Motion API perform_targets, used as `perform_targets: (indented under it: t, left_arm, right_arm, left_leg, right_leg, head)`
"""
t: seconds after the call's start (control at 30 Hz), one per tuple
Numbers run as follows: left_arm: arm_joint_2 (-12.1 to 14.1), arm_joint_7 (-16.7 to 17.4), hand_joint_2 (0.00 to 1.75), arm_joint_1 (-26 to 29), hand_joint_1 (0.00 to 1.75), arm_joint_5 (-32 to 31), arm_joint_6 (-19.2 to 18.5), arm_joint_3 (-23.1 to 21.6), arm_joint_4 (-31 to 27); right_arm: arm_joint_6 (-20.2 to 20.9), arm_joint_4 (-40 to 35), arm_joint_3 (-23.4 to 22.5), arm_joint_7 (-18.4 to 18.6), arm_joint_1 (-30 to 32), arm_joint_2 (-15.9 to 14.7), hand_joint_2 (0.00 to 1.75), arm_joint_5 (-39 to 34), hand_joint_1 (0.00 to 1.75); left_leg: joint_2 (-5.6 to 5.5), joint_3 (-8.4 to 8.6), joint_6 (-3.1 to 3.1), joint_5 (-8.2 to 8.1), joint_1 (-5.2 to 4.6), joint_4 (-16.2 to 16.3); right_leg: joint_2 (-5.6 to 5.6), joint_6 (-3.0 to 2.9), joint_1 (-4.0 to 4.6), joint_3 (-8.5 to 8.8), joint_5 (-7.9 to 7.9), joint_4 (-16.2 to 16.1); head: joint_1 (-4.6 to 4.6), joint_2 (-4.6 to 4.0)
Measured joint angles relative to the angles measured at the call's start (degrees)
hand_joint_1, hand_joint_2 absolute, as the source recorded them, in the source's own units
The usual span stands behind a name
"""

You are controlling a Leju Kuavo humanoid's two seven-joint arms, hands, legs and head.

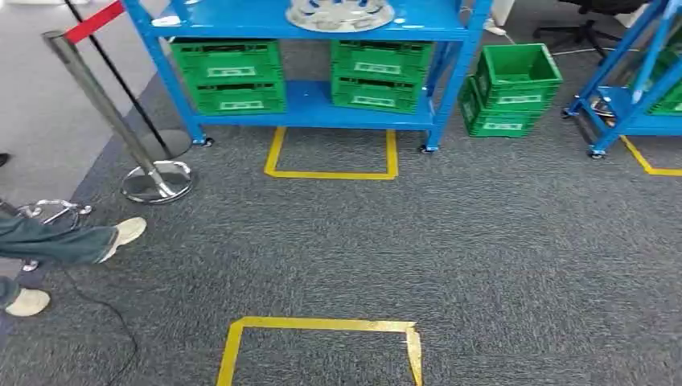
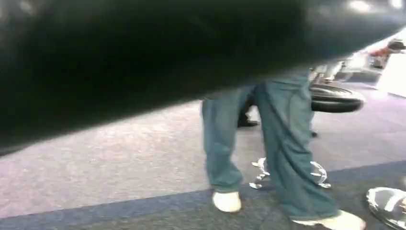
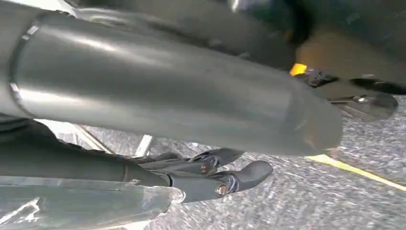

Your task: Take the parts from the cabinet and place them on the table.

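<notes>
Item, approach: I am facing the blue cabinet [image 1: 314, 104], the silver part [image 1: 339, 12] lying on its upper shelf awaiting pickup; my right hand [image 3: 210, 175] is hanging empty, fingers loosely apart; left fingers' state I cannot tell.

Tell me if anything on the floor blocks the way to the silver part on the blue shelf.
Nothing visible does. The carpet up to the blue shelf and silver part is bare; the post and the person's foot are off to the left.
</notes>
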Motion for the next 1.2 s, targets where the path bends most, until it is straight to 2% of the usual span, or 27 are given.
perform_targets:
  t: [0.07,0.1,0.13,0.2,0.23,0.27,0.3,0.4,0.43,0.47,0.5,0.53,0.57,0.6,0.63,0.67,0.73,0.77,0.8,0.9,0.93,1.0,1.07,1.1,1.13,1.17,1.2]
  left_arm:
    - [-0.09,0.0,0.0,-0.14,0.0,0.0,0.0,0.0,0.02]
    - [-0.11,0.0,0.0,-0.06,0.0,0.0,0.0,0.04,0.07]
    - [-0.11,0.0,0.0,-0.06,0.0,0.0,0.0,0.07,0.11]
    - [-0.17,0.0,0.0,-0.07,0.0,0.0,0.0,0.07,0.2]
    - [-0.17,0.0,0.0,-0.09,0.0,0.0,0.0,0.07,0.2]
    - [-0.13,0.0,0.0,-0.13,0.0,0.0,0.0,0.09,0.2]
    - [-0.07,0.0,0.0,-0.24,0.0,-0.02,0.0,0.09,0.2]
    - [-0.02,0.0,0.0,0.23,0.0,0.0,0.02,0.31,0.2]
    - [-0.04,-0.02,0.0,0.33,0.0,0.0,0.02,0.42,0.22]
    - [0.0,0.0,0.0,0.36,0.0,0.0,0.02,0.44,0.22]
    - [0.09,0.0,0.0,-0.06,0.0,0.0,0.02,0.37,0.22]
    - [0.0,0.27,0.0,-0.44,0.0,0.73,-1.1,0.28,0.26]
    - [-0.37,1.78,0.0,-1.51,0.0,3.09,-4.32,0.59,1.87]
    - [-1.1,2.96,0.0,-3.55,0.0,5.74,-8.55,1.45,5.24]
    - [-1.2,2.96,0.0,-5.82,0.0,7.61,-11.84,3.36,11.01]
    - [-1.2,1.87,0.0,-7.02,0.0,7.47,-11.54,4.73,15.47]
    - [-1.77,0.35,0.0,-8.01,0.0,7.32,-10.06,5.83,21.65]
    - [-1.73,0.17,0.0,-8.91,0.0,7.39,-9.58,6.38,24.03]
    - [-1.4,0.11,0.0,-10.13,0.0,7.39,-9.44,6.98,25.97]
    - [-1.03,0.02,0.0,-11.36,0.0,6.76,-9.99,8.24,30.44]
    - [-1.03,0.02,0.0,-11.85,0.0,6.14,-10.34,8.79,31.76]
    - [-0.92,0.0,0.0,-12.68,0.0,5.53,-10.56,9.18,33.18]
    - [-0.81,-0.02,0.0,-13.18,0.0,5.14,-10.56,9.2,34.38]
    - [-0.76,-0.02,0.0,-13.34,0.0,5.14,-10.56,9.27,34.78]
    - [-0.7,0.0,0.0,-13.51,0.0,5.11,-10.58,9.36,35.41]
    - [-0.7,-0.02,0.0,-13.64,0.0,5.0,-10.58,9.38,35.76]
    - [-0.72,-0.02,0.0,-13.74,0.0,4.9,-10.6,9.38,36.07]
  right_arm:
    - [0.02,0.0,0.0,0.04,0.3,0.0,0.0,-0.02,0.0]
    - [0.02,0.0,0.02,0.04,0.44,0.0,0.0,-0.02,0.0]
    - [0.02,0.0,0.02,0.04,0.53,0.0,0.0,-0.02,0.0]
    - [0.0,0.0,0.02,0.04,0.45,0.0,0.0,0.0,0.0]
    - [0.0,0.0,0.02,0.04,0.41,0.0,0.0,-0.02,0.0]
    - [0.02,-0.02,0.0,0.04,0.38,0.0,0.0,-0.02,0.0]
    - [0.02,-0.04,0.0,0.04,0.4,0.11,0.0,-0.02,0.0]
    - [-0.02,-0.04,0.02,0.07,0.38,0.13,0.0,-0.02,0.0]
    - [0.0,-0.02,0.02,0.07,0.33,0.15,0.0,0.0,0.0]
    - [-0.02,-0.04,0.0,0.0,0.3,0.15,0.0,-0.02,0.0]
    - [-0.02,-0.04,0.0,0.0,0.4,0.15,0.0,-0.02,0.0]
    - [0.15,-0.04,0.0,-0.33,0.53,0.15,0.0,-0.4,0.0]
    - [0.7,-0.02,-0.11,-2.28,0.77,0.15,0.0,-1.93,0.0]
    - [1.31,-0.02,-0.57,-4.36,1.02,0.15,0.0,-3.31,0.0]
    - [1.77,0.0,-1.4,-6.28,1.16,0.28,0.0,-4.66,0.0]
    - [2.19,0.09,-1.77,-7.3,1.12,0.31,0.0,-5.05,0.0]
    - [2.23,0.13,-2.36,-7.93,1.02,0.67,0.0,-5.42,0.0]
    - [2.43,0.19,-2.71,-8.13,1.03,0.83,0.0,-5.62,0.0]
    - [2.71,0.28,-2.91,-8.28,1.07,0.87,0.0,-5.92,0.0]
    - [3.63,0.65,-3.5,-8.81,1.08,0.94,0.0,-6.32,0.0]
    - [4.11,0.81,-3.69,-8.98,1.13,0.98,0.0,-6.6,0.0]
    - [4.24,1.03,-3.8,-9.11,1.28,1.09,0.0,-6.91,0.0]
    - [4.24,1.27,-4.06,-9.14,1.42,1.11,0.0,-6.97,0.0]
    - [4.24,1.36,-4.11,-9.14,1.53,1.14,0.0,-6.97,0.0]
    - [4.26,1.42,-4.13,-9.14,1.65,1.16,0.0,-6.97,0.0]
    - [4.26,1.49,-4.13,-9.14,1.72,1.16,0.0,-6.99,0.0]
    - [4.26,1.55,-4.15,-9.14,1.71,1.16,0.0,-7.02,0.0]
  left_leg:
    - [-1.49,-0.2,0.09,0.02,-0.01,0.03]
    - [-2.36,-0.2,0.09,0.04,-0.03,0.03]
    - [-3.18,-0.15,0.05,0.06,-0.01,0.05]
    - [-4.94,-0.02,-0.22,0.16,0.21,0.13]
    - [-5.64,-0.01,-0.48,0.13,0.32,0.2]
    - [-6.38,-0.31,-0.97,0.16,0.04,0.41]
    - [-6.96,-0.68,-1.22,0.22,0.08,0.8]
    - [-9.12,-1.33,-2.55,1.16,0.53,0.06]
    - [-7.52,-1.39,-2.59,0.85,0.58,0.46]
    - [-3.3,-2.29,-2.76,-0.68,0.11,2.45]
    - [-1.5,-4.14,-2.96,-3.03,0.07,6.21]
    - [-0.78,-6.51,-3.1,-5.48,0.11,11.27]
    - [-0.66,-8.59,-3.19,-7.29,0.14,15.79]
    - [-0.66,-9.88,-3.25,-7.98,0.1,18.62]
    - [-0.66,-9.68,-3.18,-7.18,0.11,18.51]
    - [-0.62,-8.15,-2.96,-5.28,0.13,15.88]
    - [-0.48,-2.54,-2.41,-0.95,0.11,6.05]
    - [-0.12,-0.18,-2.19,-0.5,0.02,1.98]
    - [-0.25,0.23,-1.84,-0.98,-0.18,0.87]
    - [-0.08,0.09,-1.07,-1.07,-0.57,0.91]
    - [0.21,0.15,-0.47,-0.72,-0.18,0.44]
    - [0.62,0.11,0.22,-0.72,-0.12,0.44]
    - [0.99,0.12,0.54,-0.86,-0.24,0.47]
    - [1.25,0.15,0.61,-0.91,-0.29,0.48]
    - [1.54,0.24,0.63,-0.98,-0.31,0.49]
    - [1.8,0.38,0.63,-1.08,-0.3,0.51]
    - [2.12,0.6,0.57,-1.21,-0.25,0.51]
  right_leg:
    - [0.92,0.14,-0.02,-4.68,-3.91,9.56]
    - [0.93,0.16,-0.03,-5.87,-3.88,11.45]
    - [0.93,0.11,-0.04,-5.49,-2.33,10.21]
    - [1.78,0.05,-0.23,-1.54,3.27,1.13]
    - [3.57,0.12,-0.52,0.82,5.63,-3.97]
    - [7.44,0.3,-0.99,1.91,5.09,-6.58]
    - [7.24,0.0,-1.12,1.88,5.07,-7.14]
    - [5.04,-1.18,-0.74,2.25,5.36,-6.78]
    - [4.1,-1.68,-0.95,2.29,5.65,-7.08]
    - [3.4,-2.11,-0.77,2.34,5.64,-7.13]
    - [2.87,-2.31,-0.59,2.29,5.63,-7.13]
    - [2.03,-2.4,-0.37,2.2,5.58,-7.13]
    - [1.16,-2.45,-0.29,2.13,5.55,-7.13]
    - [0.37,-2.45,-0.28,2.08,5.55,-7.13]
    - [-0.34,-2.45,-0.28,2.09,5.55,-7.12]
    - [-0.55,-2.44,-0.26,2.09,5.54,-7.12]
    - [-0.68,-2.39,-0.21,2.22,5.53,-7.12]
    - [-0.84,-2.2,0.0,2.2,5.5,-7.12]
    - [-0.66,-1.81,0.41,1.16,5.28,-6.82]
    - [-0.47,-1.03,0.13,1.54,5.63,-7.43]
    - [-0.24,-0.6,0.12,1.51,5.46,-7.25]
    - [0.56,-0.13,0.06,-0.21,2.59,-3.29]
    - [0.91,0.12,-0.02,-5.26,-2.43,7.09]
    - [0.92,0.19,-0.02,-7.34,-3.42,10.85]
    - [0.9,0.22,-0.02,-8.05,-2.72,11.6]
    - [0.88,0.19,-0.02,-7.35,-0.78,9.52]
    - [0.72,0.16,-0.04,-5.39,2.1,5.04]
  head:
    - [0.0,0.0]
    - [-0.02,0.0]
    - [-0.02,0.02]
    - [-0.02,0.02]
    - [0.02,0.0]
    - [0.04,0.0]
    - [-0.13,0.02]
    - [-0.02,0.02]
    - [-0.04,0.02]
    - [-0.51,0.02]
    - [-0.57,0.0]
    - [-0.57,0.02]
    - [-0.5,0.02]
    - [-0.5,0.02]
    - [-0.7,0.0]
    - [-0.68,0.0]
    - [-0.66,0.0]
    - [-0.63,0.02]
    - [-0.7,0.02]
    - [-0.39,0.0]
    - [-0.37,0.0]
    - [-0.04,0.0]
    - [0.02,0.02]
    - [0.04,0.0]
    - [0.0,0.02]
    - [0.04,0.0]
    - [0.02,0.02]
